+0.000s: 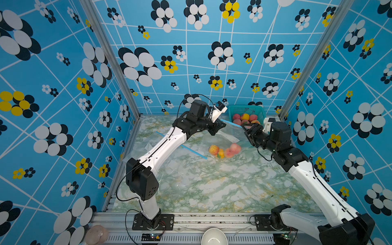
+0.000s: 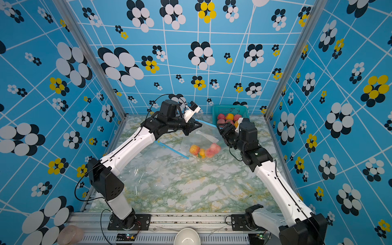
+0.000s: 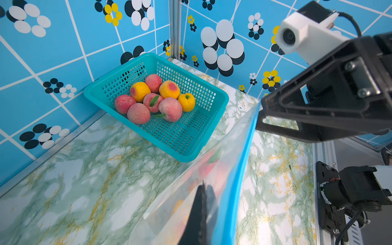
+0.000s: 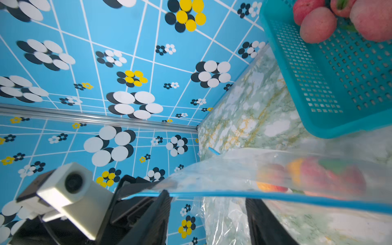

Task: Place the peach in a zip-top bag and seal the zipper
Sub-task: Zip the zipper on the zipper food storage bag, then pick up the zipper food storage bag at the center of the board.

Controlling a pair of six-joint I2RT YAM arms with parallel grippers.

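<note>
Pink and yellow, blurred behind clear film, several peaches [image 1: 225, 151] sat low in the zip-top bag [image 1: 230, 139], which hung over the counter [image 1: 212, 186] from its blue zipper strip [image 1: 231, 123]. The left claw [image 1: 222, 125] was pinched together on one end of that strip. At the other end the right claw [image 3: 259, 115] stood with its jaws apart and the strip's tip between them; whether either jaw touched it could not be told. Just behind, a teal basket [image 1: 244, 109] held loose peaches [image 3: 148, 99]. A sticker [image 3: 318, 191] on the right arm's base bore print too small to read.
</note>
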